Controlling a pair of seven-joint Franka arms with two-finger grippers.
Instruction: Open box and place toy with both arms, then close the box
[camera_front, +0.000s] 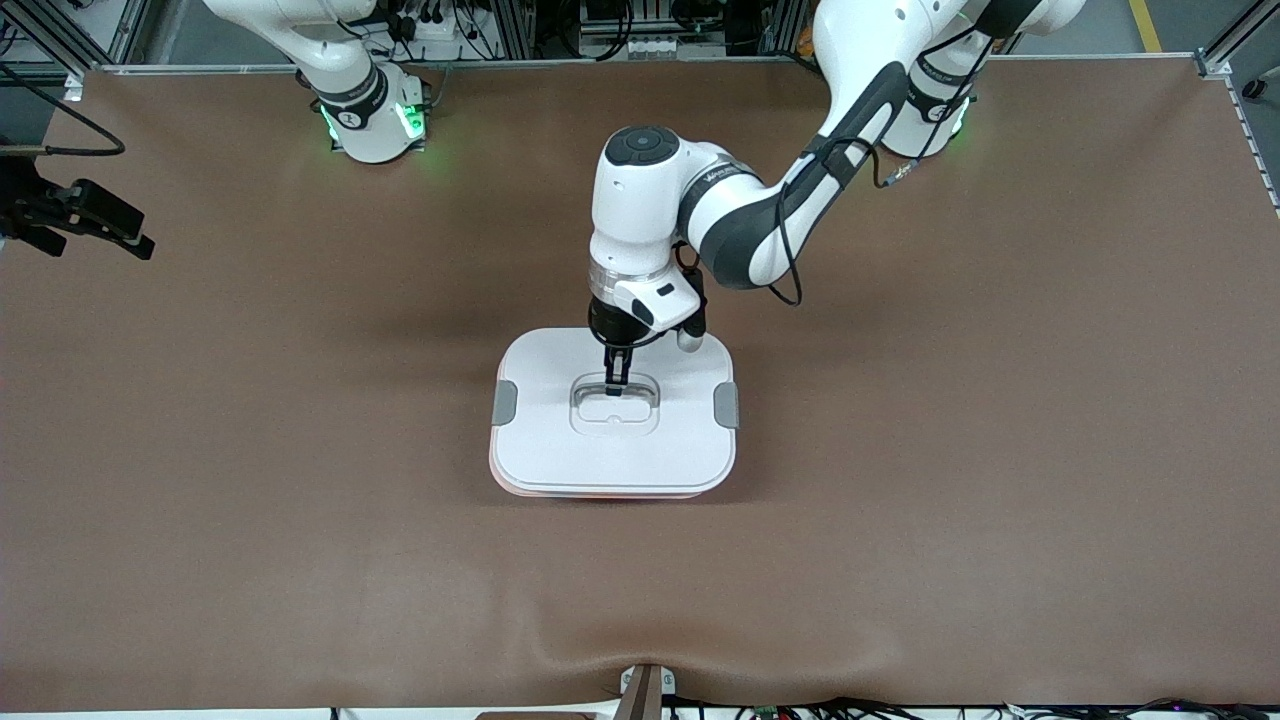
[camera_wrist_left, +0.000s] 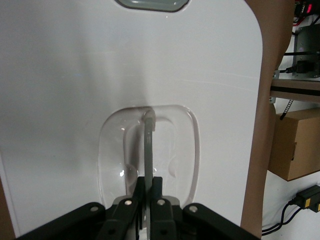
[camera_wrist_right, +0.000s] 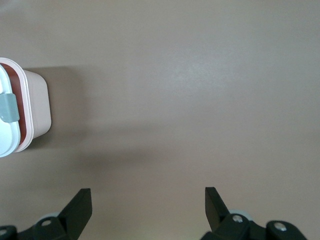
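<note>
The box (camera_front: 600, 490) stands at the middle of the table with its white lid (camera_front: 560, 440) held just above it and a grey clip (camera_front: 505, 402) at each end. My left gripper (camera_front: 615, 385) reaches down into the lid's recess and is shut on the thin grey handle (camera_wrist_left: 148, 145), which stands up from the lid (camera_wrist_left: 75, 75). My right gripper (camera_wrist_right: 147, 200) is open and empty over bare table toward the right arm's end, with the box (camera_wrist_right: 37, 107) off to one side. The toy is not in view.
The brown mat (camera_front: 950, 450) covers the whole table. A camera mount (camera_front: 640, 690) sits at the table's near edge. A cardboard box (camera_wrist_left: 295, 145) and cables lie off the table's edge in the left wrist view.
</note>
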